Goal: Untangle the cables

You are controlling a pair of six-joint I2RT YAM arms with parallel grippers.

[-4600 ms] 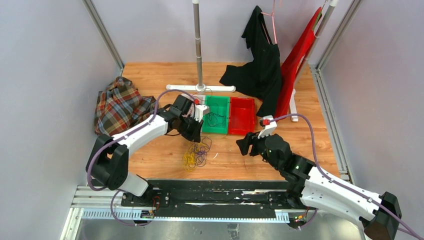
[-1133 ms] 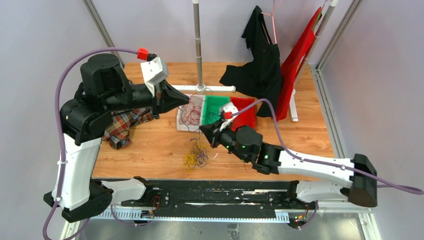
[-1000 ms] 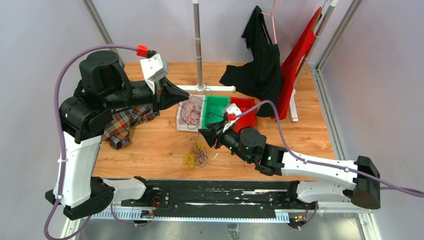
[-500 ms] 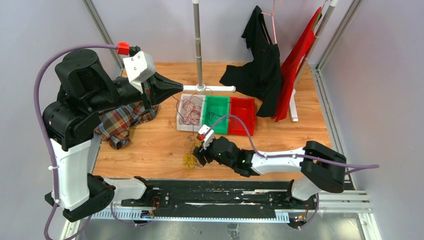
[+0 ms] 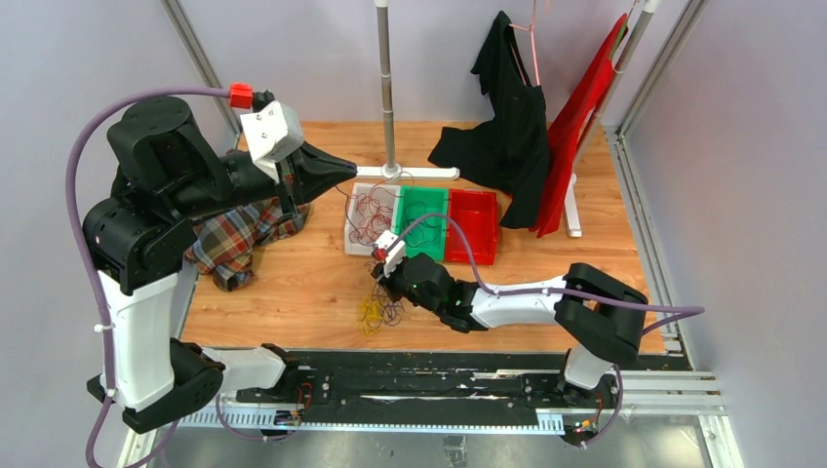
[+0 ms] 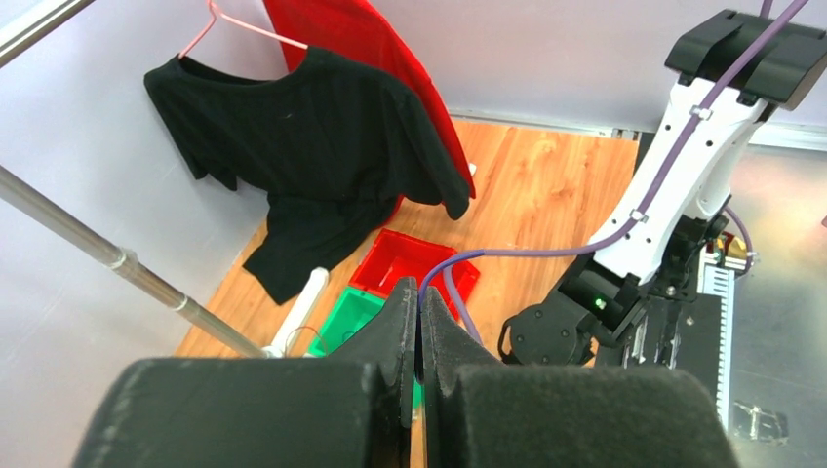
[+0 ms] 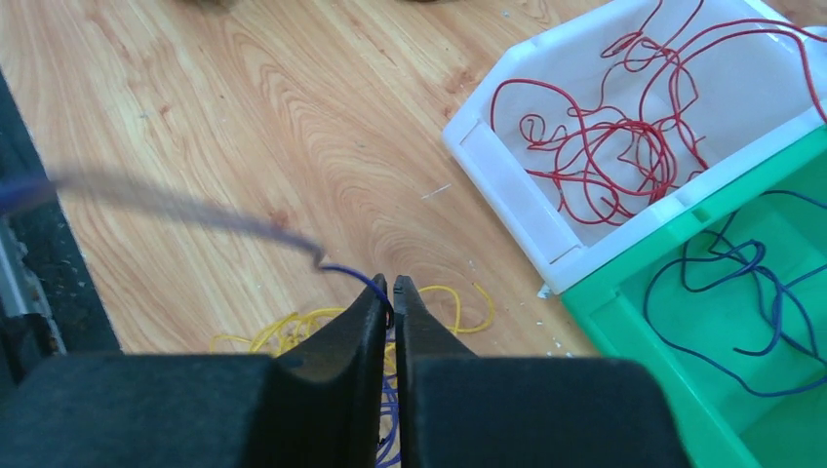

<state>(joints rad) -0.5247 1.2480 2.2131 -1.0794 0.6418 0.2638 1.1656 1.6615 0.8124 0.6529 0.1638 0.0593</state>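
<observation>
Right arm stretched low over the loose wires, left arm raised high.
The left arm stands tall over the wooden table (image 5: 293, 283), its forearm level and the left gripper (image 5: 347, 168) pointing toward 3 o'clock with its fingers pressed together. The right arm lies low, reaching toward 9 o'clock; the right gripper (image 7: 390, 285) has its fingers nearly shut, pinching a blue-purple wire (image 7: 343, 272) at their tips. That wire trails off toward 9 o'clock in the wrist view, blurred. Just below lies the heap of yellow and purple wires (image 5: 374, 309), on the table at 6 o'clock of the bins. Three bins sit in a row: the white bin (image 7: 507, 174) holds red wires (image 7: 585, 127). At its 3 o'clock, touching it, the green bin (image 7: 634, 336) holds dark blue wires (image 7: 741, 273); the red bin (image 5: 471, 226) follows.
</observation>
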